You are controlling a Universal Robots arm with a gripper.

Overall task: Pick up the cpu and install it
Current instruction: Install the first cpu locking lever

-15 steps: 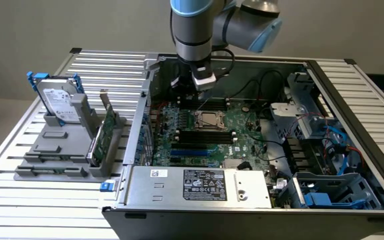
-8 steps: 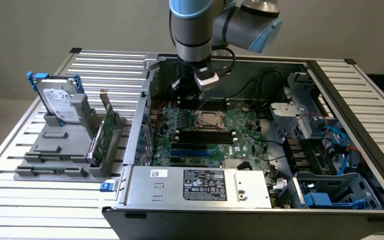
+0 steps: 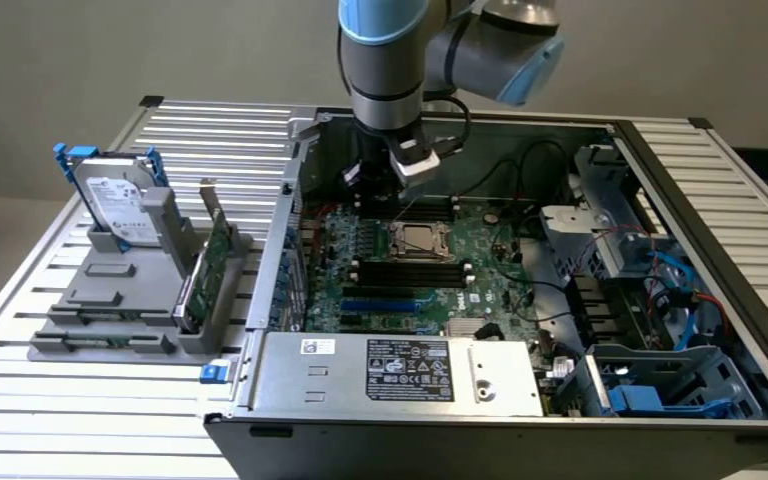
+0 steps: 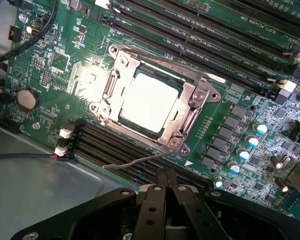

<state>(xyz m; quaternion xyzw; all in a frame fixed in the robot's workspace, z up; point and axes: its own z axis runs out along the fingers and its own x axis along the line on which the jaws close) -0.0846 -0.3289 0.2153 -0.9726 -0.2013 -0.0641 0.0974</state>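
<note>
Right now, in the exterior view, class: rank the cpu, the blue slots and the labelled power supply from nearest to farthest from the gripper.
1. cpu, right beside the gripper.
2. blue slots, farther toward the camera.
3. power supply, closest to the camera, at the front edge.

cpu [image 4: 149,100]: top washed out by glare | hand [image 4: 166,176]: base cut off by edge
</note>
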